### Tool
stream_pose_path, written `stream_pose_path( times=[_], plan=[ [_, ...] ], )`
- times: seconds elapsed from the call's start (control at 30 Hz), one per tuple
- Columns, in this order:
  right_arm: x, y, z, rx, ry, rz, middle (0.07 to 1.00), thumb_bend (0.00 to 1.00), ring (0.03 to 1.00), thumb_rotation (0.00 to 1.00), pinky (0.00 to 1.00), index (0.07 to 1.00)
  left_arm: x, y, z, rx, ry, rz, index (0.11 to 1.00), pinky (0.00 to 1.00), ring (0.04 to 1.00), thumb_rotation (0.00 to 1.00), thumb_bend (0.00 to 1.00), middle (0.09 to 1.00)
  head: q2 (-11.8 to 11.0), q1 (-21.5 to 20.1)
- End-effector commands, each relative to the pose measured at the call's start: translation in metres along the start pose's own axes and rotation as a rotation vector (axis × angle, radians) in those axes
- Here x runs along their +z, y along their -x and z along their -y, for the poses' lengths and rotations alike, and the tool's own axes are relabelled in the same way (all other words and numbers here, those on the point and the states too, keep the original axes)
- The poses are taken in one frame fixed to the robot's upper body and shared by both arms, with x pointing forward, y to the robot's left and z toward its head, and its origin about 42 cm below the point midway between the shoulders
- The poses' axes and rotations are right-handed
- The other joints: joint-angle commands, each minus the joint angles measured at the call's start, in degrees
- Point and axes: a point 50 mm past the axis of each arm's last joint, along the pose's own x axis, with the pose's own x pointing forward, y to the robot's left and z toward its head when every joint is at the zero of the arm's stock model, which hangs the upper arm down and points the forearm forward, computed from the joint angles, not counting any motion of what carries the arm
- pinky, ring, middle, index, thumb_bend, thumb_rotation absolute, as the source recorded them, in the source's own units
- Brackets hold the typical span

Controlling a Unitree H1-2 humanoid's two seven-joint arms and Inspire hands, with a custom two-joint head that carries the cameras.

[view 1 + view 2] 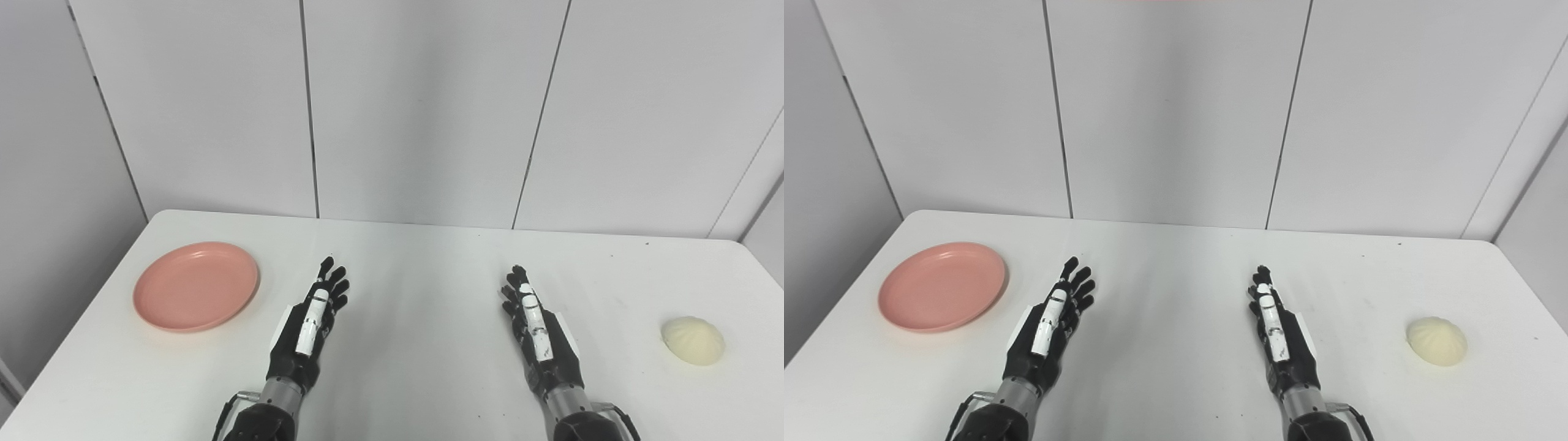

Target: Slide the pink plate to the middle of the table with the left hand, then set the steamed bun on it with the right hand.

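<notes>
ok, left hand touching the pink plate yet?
Apart. Left eye view shows bare table between the left hand and the pink plate.

No legible text, label or number anywhere, at least at this resolution.

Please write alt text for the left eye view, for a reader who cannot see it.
Two black robot hands, left hand and right hand, hover open over a white table. An empty pink plate lies far left; a steamed bun lies far right.
</notes>
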Motion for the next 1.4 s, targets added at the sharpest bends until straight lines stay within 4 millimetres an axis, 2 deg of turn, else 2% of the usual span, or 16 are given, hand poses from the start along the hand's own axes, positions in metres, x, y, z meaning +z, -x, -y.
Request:
stream_pose_path(
  times=[0.0,0.97,1.37],
  plan=[
    [-0.0313,0.0191,0.0008,-0.010,-0.013,-0.099,1.000,0.19,1.000,1.00,1.00,1.000,-0.0585,0.0454,-0.0092,0.046,0.034,-0.186,0.987,0.97,0.962,1.00,0.42,0.973,0.0,0.0],
    [-0.0322,0.0183,0.0034,-0.015,-0.018,-0.106,1.000,0.19,1.000,1.00,1.00,1.000,-0.0614,0.0433,-0.0076,0.047,0.033,-0.195,0.982,0.96,0.961,1.00,0.42,0.971,-0.3,0.7],
    [-0.0293,0.0186,0.0064,-0.010,-0.024,-0.109,1.000,0.18,1.000,1.00,1.00,1.000,-0.0636,0.0410,-0.0036,0.037,0.026,-0.198,0.991,0.97,0.965,1.00,0.41,0.978,-0.8,3.4]
  ],
)
